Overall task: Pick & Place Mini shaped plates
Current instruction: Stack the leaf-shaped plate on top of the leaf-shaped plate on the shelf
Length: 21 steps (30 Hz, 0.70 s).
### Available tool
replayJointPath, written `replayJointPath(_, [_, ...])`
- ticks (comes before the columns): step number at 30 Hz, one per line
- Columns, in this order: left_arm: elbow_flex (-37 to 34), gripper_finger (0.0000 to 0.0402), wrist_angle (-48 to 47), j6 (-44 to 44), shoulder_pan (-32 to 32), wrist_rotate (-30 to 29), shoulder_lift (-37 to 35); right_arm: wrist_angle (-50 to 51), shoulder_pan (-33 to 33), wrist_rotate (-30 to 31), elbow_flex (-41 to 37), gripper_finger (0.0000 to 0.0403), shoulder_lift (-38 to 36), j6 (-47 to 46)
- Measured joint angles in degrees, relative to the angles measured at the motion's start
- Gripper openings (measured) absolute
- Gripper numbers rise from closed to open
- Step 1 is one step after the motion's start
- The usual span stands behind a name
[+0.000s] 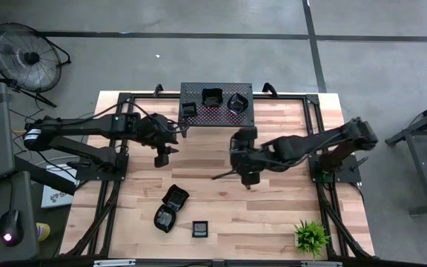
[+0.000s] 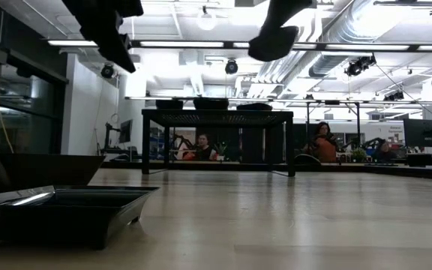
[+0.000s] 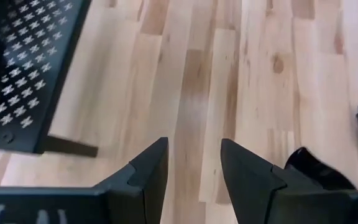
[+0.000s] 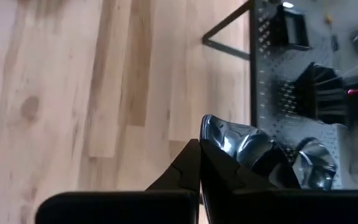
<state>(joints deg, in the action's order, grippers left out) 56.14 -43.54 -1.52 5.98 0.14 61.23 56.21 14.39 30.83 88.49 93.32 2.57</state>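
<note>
My right gripper (image 1: pixel 247 178) hangs over the middle of the table, shut on a glossy black mini plate (image 4: pixel 241 146). The low view shows that plate (image 2: pixel 276 34) high above the wood. My left gripper (image 1: pixel 162 157) stands open above the table's left half, nothing between its fingers (image 3: pixel 148 174). Three mini plates (image 1: pixel 212 96) sit on the black perforated stand (image 1: pixel 199 90) at the far edge. Three more (image 1: pixel 175 196) (image 1: pixel 164 219) (image 1: pixel 200 228) lie flat on the wood near the front. My right gripper pinches the plate at its edge (image 4: pixel 211 134) between the two shut fingers. The fingers slant downward from the table's right side. The plate is lifted clear of the table and sits tilted just beyond the fingertips (image 4: pixel 191 158).
A small green plant (image 1: pixel 311 236) stands at the near right corner. The stand's legs (image 3: pixel 67 146) rest on the wood by the left gripper. Bare wood lies between the stand and the near plates. People sit in the room beyond the table.
</note>
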Motion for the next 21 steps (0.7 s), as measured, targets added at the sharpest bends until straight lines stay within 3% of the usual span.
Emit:
replayJointPath(3, [-0.5, 0.0144, 1.1, -0.2, 0.0, 0.9, 0.0, -5.8, 0.0, -0.1, -6.2, 0.0000, -5.3, 3.9])
replayJointPath(8, [-0.5, 0.0144, 4.3, -0.7, 0.0, 0.9, 0.0, -14.9, -2.5, -6.3, -15.9, 0.0000, -14.2, 15.6])
replayJointPath(12, [-0.5, 0.0144, 7.2, -2.2, 0.0, 0.9, 0.0, -18.2, -7.0, -14.2, -22.7, 0.0000, -20.1, 20.0])
replayJointPath(21, [-0.4, 0.0144, 14.2, -6.9, 0.0, -2.2, 1.3, -22.4, -18.6, -24.9, -30.9, 0.0000, -26.4, 36.7])
